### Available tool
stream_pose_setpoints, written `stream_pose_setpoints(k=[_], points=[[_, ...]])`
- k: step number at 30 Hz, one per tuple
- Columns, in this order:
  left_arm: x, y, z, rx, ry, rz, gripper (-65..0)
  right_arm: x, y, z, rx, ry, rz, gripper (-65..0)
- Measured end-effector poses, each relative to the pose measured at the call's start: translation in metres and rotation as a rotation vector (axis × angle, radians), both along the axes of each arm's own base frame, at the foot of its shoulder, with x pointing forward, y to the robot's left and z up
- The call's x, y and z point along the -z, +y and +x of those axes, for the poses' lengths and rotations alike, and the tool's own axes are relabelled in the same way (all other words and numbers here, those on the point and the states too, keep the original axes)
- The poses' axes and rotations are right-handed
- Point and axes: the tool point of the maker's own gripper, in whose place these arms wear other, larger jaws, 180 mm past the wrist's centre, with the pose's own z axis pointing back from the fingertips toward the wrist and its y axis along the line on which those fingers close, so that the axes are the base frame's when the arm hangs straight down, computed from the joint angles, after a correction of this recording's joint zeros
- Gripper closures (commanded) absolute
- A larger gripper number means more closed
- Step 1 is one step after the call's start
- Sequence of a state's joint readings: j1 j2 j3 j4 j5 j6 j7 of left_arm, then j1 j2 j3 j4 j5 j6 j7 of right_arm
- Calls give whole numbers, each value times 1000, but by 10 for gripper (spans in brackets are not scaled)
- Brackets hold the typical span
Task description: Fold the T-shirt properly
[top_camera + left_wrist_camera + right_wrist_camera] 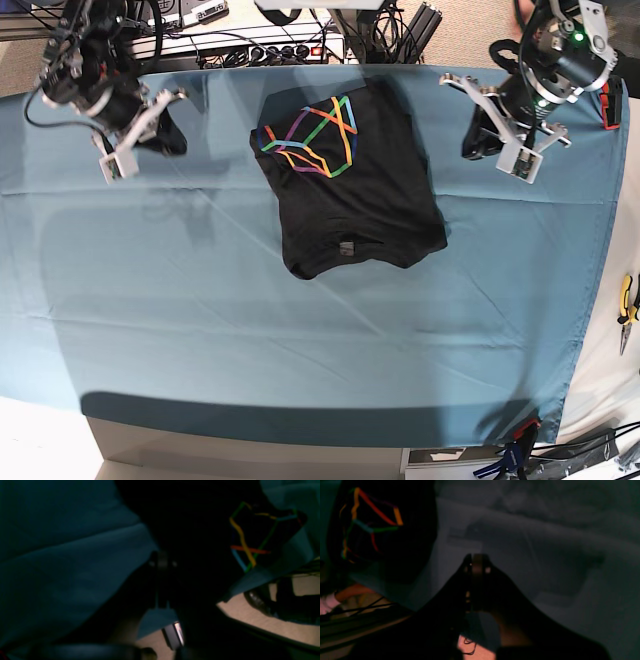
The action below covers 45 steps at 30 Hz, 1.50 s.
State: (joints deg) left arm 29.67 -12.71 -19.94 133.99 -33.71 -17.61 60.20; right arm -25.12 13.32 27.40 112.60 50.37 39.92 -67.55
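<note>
The black T-shirt (350,190) lies folded into a compact rectangle on the teal cloth at the back middle, its multicoloured line print (315,135) facing up at the far left corner. The print also shows in the left wrist view (250,537) and the right wrist view (370,522). My left gripper (474,148) hangs above the cloth to the shirt's right, its fingers (162,561) pressed together and empty. My right gripper (176,142) hangs to the shirt's left, its fingers (475,563) also together and empty. Neither touches the shirt.
The teal table cloth (250,330) covers the table. Cables and electronics (260,40) line the back edge. Pliers (627,310) lie off the cloth at the right. A clamp (515,445) holds the cloth's front right corner.
</note>
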Motion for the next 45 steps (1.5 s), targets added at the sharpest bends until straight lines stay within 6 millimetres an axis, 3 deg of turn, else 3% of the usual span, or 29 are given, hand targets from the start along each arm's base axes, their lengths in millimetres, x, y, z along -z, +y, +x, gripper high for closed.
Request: stream_pose_setpoints(k=[9, 14, 22, 26, 32, 35, 37, 41, 45], points=[[9, 9, -7, -17, 32, 54, 0, 18, -24, -51, 62, 141, -28, 0], [30, 27, -49, -55, 166, 89, 0, 19, -43, -91, 124, 229, -19, 0], [44, 58, -101, -171, 315, 128, 0, 18, -64, -158, 186, 388, -43, 0], [49, 57, -120, -187, 369, 119, 0, 20, -63, -182, 186, 454, -48, 0], [55, 46, -157, -195, 480, 74, 0, 31, -64, -201, 158, 510, -119, 0], [57, 39, -170, -178, 515, 58, 0, 45, -47, -205, 102, 530, -121, 0], [72, 29, -190, -168, 579, 6, 0, 61, -31, -213, 70, 567, -100, 0], [114, 15, -243, -159, 772, -57, 0, 106, -10, -253, 19, 728, -93, 0], [145, 5, -270, -174, 877, -118, 0, 150, 0, -284, 23, 836, -91, 0]])
